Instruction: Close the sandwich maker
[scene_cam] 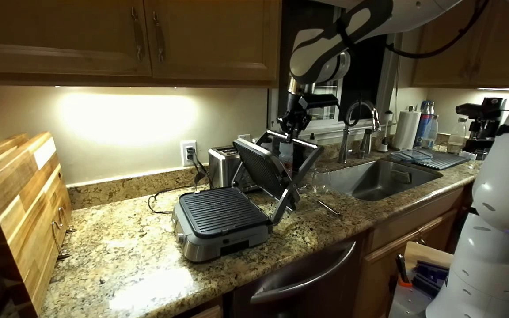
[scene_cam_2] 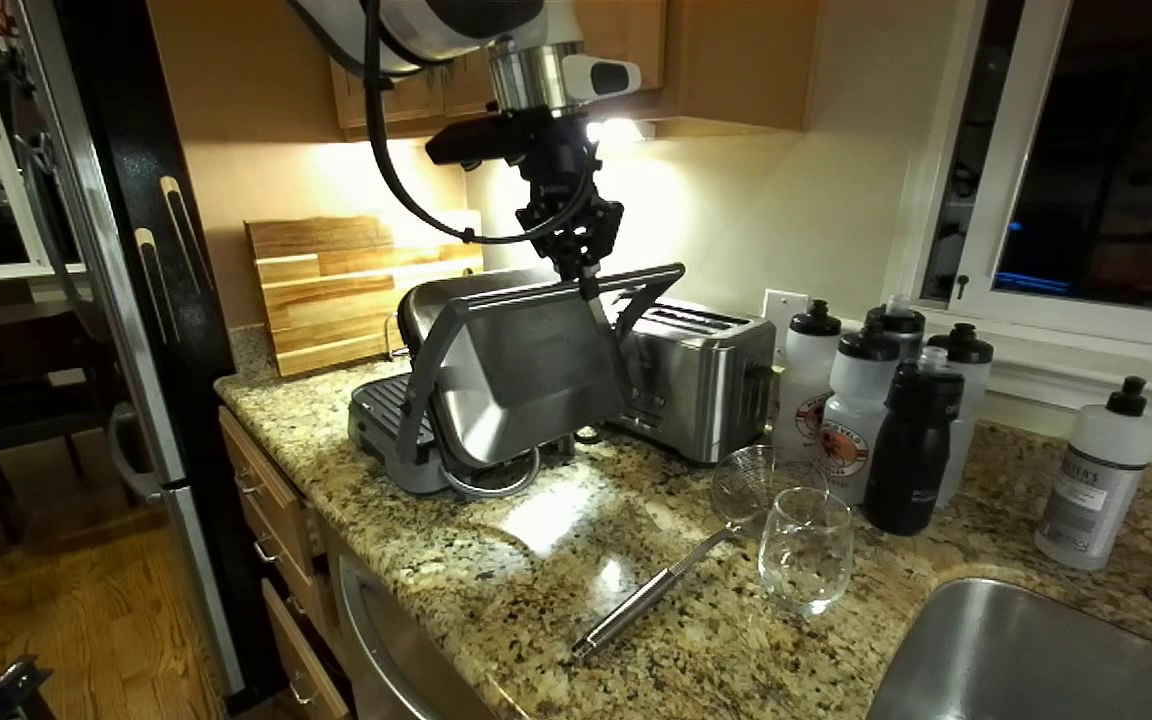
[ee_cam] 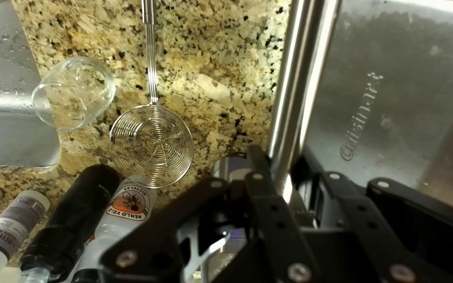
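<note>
The grey-silver sandwich maker (scene_cam: 223, 210) stands open on the granite counter. Its ridged dark lower plate lies flat, and its lid is tilted up and back. The lid's outer face shows in an exterior view (scene_cam_2: 536, 375) and in the wrist view (ee_cam: 399, 102). Its bar handle (ee_cam: 303, 74) sits at the raised end of the lid; it also shows in an exterior view (scene_cam_2: 506, 297). My gripper (ee_cam: 283, 157) has one finger on each side of the handle bar, close against it, and looks shut on it. It also shows from above the handle in both exterior views (scene_cam: 290, 138) (scene_cam_2: 586, 285).
A silver toaster (scene_cam_2: 701, 385) stands close beside the lid by the wall. Several bottles (scene_cam_2: 846, 420), a glass (scene_cam_2: 806, 555) and a wire skimmer (scene_cam_2: 641, 600) are between the lid and the sink (scene_cam: 407, 176). Wooden boards (scene_cam: 24, 198) stand at the counter's far end.
</note>
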Tool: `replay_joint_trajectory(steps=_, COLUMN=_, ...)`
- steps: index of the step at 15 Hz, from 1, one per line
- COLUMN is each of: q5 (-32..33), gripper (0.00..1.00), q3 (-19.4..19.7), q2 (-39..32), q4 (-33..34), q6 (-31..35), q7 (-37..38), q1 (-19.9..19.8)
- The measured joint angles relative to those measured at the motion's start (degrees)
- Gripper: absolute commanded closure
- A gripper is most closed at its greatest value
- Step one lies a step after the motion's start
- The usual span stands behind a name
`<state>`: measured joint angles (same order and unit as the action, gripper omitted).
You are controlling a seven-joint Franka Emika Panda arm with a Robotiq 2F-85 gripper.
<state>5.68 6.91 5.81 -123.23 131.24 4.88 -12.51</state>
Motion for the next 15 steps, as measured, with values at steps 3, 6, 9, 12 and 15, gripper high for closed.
replay_joint_trajectory(steps=3, q5=-0.13, gripper=0.92, q3=-0.57, q2=1.01, q4=0.26, q6=0.00, q7=0.06, q1=1.17)
replay_joint_trajectory(steps=6, q5=-1.16, gripper=0.92, q3=-1.57, q2=2.14, q4=0.84, q6=0.19, q7=0.59, q1=3.13)
replay_joint_trajectory(steps=9, q5=-2.14, gripper=0.92, q3=-3.41, q2=2.43, q4=2.25, q6=0.42, q7=3.01, q1=5.59)
replay_joint_trajectory(steps=12, q5=-3.58, gripper=0.92, q3=-5.44, q2=1.11, q4=4.08, q6=1.52, q7=5.97, q1=8.09)
replay_joint_trajectory(steps=15, q5=-4.84, gripper=0.92, q3=-7.66, q2=-1.66, q4=6.43, q6=2.67, q7=9.19, q1=10.36)
